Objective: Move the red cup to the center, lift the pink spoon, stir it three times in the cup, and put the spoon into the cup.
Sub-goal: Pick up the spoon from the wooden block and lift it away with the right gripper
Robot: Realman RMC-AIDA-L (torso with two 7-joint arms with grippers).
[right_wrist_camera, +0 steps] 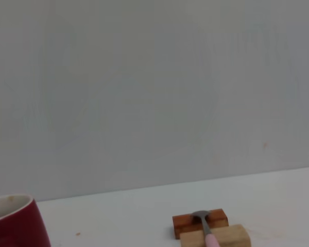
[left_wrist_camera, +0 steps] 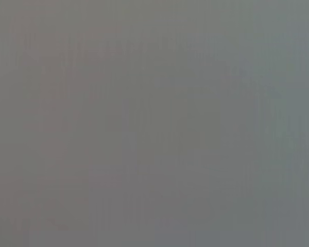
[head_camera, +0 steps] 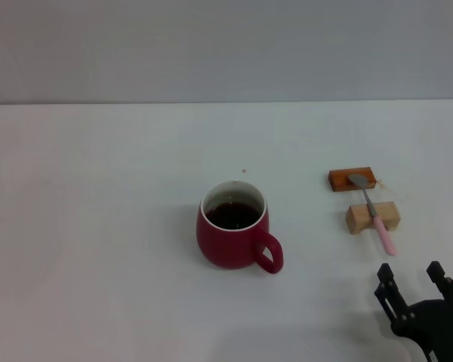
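**Listener:** What is in front of you?

**Me:** A plain white surface (head_camera: 98,226). The red cup (head_camera: 232,225) stands upright near the middle of it, holding dark liquid, its loop handle turned toward me and to my right. It looks already centred, so I judge the first step is done.

**Listener:** And the spoon?

**Me:** The pink spoon (head_camera: 373,211) is well to the right of the cup. Its grey bowl rests on an orange-brown flat block (head_camera: 352,179), its neck crosses a tan wooden block (head_camera: 372,216), and the pink handle juts past that block toward me. I take it the blocks are there to keep the handle off the surface, leaving room to close around it.

**Listener:** Where are your fingers?

**Me:** My right gripper (head_camera: 413,280) hovers low at the near right, close to the handle's free end but not touching it. Its two black fingers (head_camera: 388,287) stand apart, with nothing between them. My wrist camera looks across at both blocks and the spoon, so I seem lined up with the handle.

**Listener:** And your left side?

**Me:** I cannot see my left gripper anywhere; its own camera shows only blank grey.

**Listener:** What comes next?

**Me:** Probably pinching the pink handle. It is slim, so a crooked grip could tip it off the blocks.
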